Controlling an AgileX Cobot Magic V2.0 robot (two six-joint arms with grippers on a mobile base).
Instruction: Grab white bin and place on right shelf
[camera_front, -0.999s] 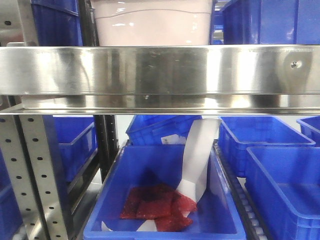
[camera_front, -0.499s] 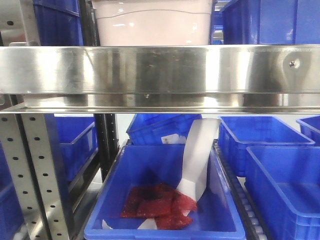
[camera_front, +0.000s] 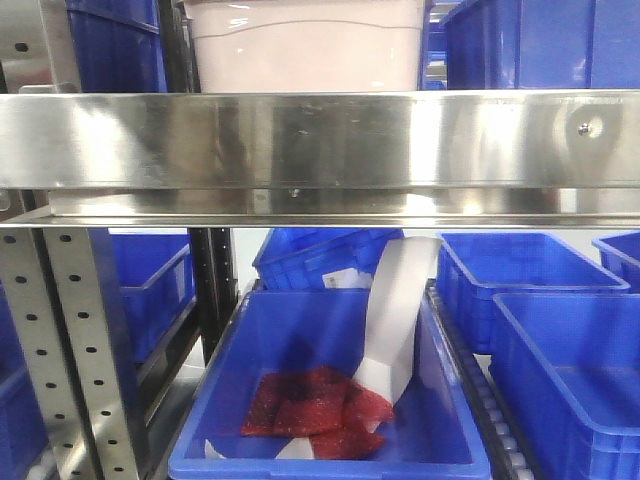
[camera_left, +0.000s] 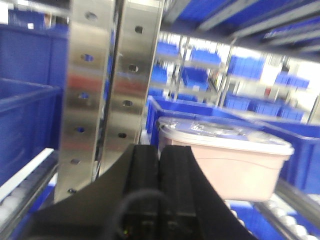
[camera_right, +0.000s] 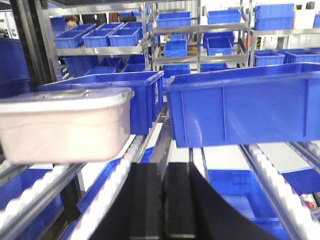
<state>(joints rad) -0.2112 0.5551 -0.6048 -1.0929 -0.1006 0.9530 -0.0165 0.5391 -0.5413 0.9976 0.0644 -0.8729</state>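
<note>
The white bin (camera_front: 305, 50) stands on the upper level behind the right shelf's broad steel front rail (camera_front: 320, 140); only its pinkish side shows there. In the left wrist view the white bin (camera_left: 225, 160) sits just right of my left gripper (camera_left: 160, 148), whose black fingers are pressed together and hold nothing. A perforated steel upright (camera_left: 107, 90) rises close on that gripper's left. In the right wrist view the white bin (camera_right: 62, 125) rests on roller rails at the left, apart from my right gripper (camera_right: 163, 167), which is shut and empty.
Blue crates flank the bin on both sides, such as a large one (camera_right: 245, 105) to its right. Below the rail a blue crate (camera_front: 320, 400) holds red packets and a white paper strip. More blue crates (camera_front: 570, 370) sit lower right. A perforated post (camera_front: 70, 340) stands lower left.
The front view has shifted only very slightly. The white bin stays on the upper level behind the rail.
</note>
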